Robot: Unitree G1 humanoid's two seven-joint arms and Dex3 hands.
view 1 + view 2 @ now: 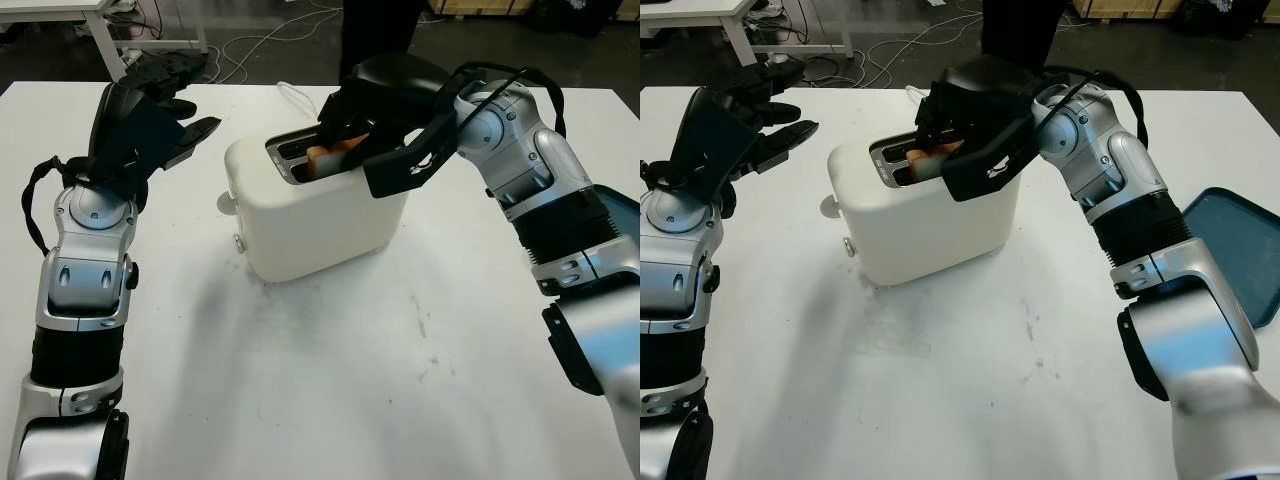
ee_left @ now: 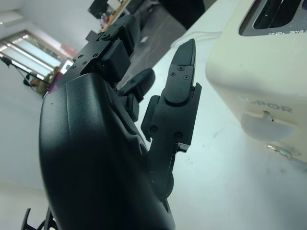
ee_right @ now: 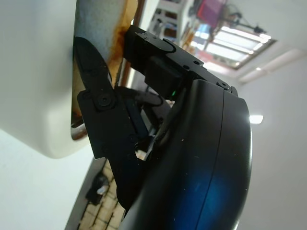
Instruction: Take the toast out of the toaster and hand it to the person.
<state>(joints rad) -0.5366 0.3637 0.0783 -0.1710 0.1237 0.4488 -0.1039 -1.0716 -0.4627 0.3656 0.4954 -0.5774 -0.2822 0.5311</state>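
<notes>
Gripping toast (image 1: 330, 156) in toaster (image 1: 320, 225), right hand (image 1: 375, 110), left hand (image 1: 150, 120) open

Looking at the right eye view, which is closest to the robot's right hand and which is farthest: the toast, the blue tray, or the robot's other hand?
1. The toast, sticking up from the white toaster: the right hand is at the slot, fingers around it.
2. The left hand, open, raised beyond the toaster's other side.
3. The blue tray, at the table's right edge, about as far as the left hand; too close to call.
</notes>
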